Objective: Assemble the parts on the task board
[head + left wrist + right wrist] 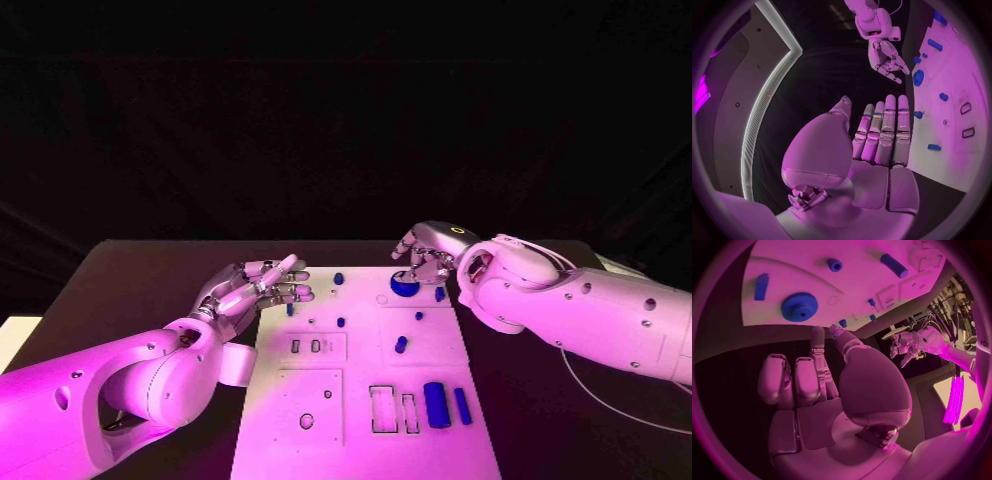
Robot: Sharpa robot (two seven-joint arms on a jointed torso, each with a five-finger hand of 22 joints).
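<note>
The white task board lies in the middle of the table. A blue gear sits near its far edge, also seen from the right wrist and the left wrist. My right hand hovers just beyond the gear, fingers hanging loosely apart and holding nothing. My left hand floats at the board's far left edge with its fingers stretched out straight, empty. A thick blue cylinder and a slim blue bar lie at the board's near right.
Small blue pegs and a short blue piece dot the board's middle. Rectangular slots and a round hole open in the near half. Dark table surrounds the board on both sides.
</note>
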